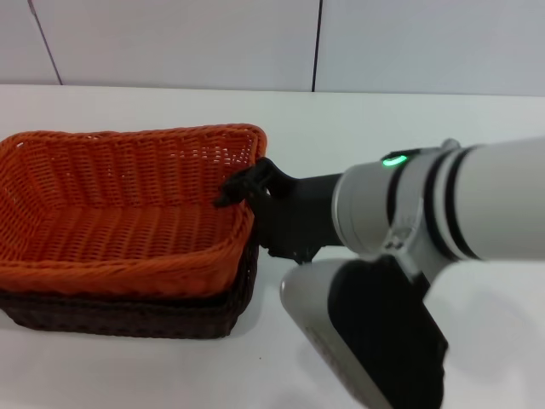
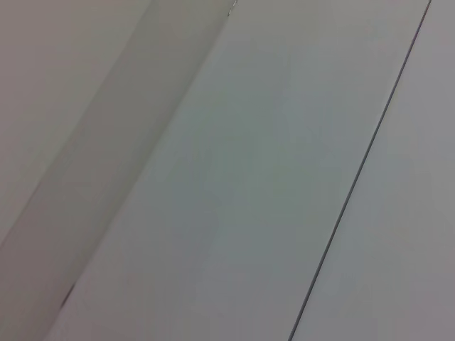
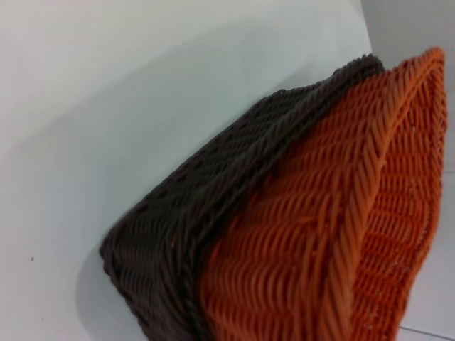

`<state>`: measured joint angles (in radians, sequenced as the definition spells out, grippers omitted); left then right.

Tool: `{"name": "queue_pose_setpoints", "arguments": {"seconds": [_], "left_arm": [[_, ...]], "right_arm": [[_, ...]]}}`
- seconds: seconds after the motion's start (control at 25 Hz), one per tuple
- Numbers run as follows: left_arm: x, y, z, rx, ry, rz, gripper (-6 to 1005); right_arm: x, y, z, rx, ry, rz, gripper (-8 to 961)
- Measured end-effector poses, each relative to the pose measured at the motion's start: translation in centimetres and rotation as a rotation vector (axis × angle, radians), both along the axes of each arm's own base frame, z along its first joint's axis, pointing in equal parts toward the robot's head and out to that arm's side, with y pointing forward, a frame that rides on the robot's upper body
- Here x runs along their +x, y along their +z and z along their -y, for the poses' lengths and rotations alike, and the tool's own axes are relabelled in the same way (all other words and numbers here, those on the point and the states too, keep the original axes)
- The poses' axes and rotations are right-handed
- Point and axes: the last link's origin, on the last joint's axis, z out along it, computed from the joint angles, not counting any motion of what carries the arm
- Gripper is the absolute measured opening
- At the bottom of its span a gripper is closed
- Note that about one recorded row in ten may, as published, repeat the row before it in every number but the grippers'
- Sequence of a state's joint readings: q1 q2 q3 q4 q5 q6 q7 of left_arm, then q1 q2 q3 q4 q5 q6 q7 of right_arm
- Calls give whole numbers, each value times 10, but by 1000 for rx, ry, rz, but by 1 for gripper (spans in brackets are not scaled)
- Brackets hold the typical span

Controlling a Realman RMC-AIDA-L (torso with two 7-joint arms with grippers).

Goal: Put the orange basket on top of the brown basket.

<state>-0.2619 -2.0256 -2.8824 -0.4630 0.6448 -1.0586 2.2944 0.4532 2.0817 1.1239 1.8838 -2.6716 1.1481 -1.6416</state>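
The orange basket (image 1: 128,221) sits nested inside the brown basket (image 1: 128,317) at the left of the white table; only the brown basket's lower wall and rim show beneath it. My right gripper (image 1: 243,189) is at the orange basket's right rim, its black tip reaching over the braided edge. The right wrist view shows the orange basket (image 3: 341,234) inside the brown basket (image 3: 192,213) from close by, at one corner. My left gripper is out of view; its wrist view shows only wall panels.
The white table (image 1: 383,119) stretches behind and to the right of the baskets. A panelled wall (image 1: 170,34) stands at the back. My right arm (image 1: 443,204) crosses the right half of the head view.
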Motion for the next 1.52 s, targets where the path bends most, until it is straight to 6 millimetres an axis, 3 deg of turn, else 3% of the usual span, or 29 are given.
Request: {"name": "queue_pose_setpoints", "arguments": {"seconds": [0.2,0.44,0.68,0.92,0.96,1.12,1.36,1.52], "left_arm": [[-1,2,2,2,3,-6,513],[-2,5,8,9,3,-16,513],[-4,3,10,8,5,-6,513],[-6,1,11,2,12,2,513],[-6,1,11,1,12,2,513],[-6,0,10,0,12,8,513],[-4,-1,6,-5,5,7,513],[-3,-1,4,-18,2,0,513]], "right_arm": [[2,16,26,13,-66,-70,493],[12,17,20,121,-123,-82,493],[7,24,8,220,-137,-168,493],[1,40,-12,308,-132,-261,493],[-1,42,-22,342,-109,-310,493],[-4,42,-39,395,-58,-408,493],[-9,45,-72,478,14,-716,494],[-8,50,-82,508,17,-890,494]]}}
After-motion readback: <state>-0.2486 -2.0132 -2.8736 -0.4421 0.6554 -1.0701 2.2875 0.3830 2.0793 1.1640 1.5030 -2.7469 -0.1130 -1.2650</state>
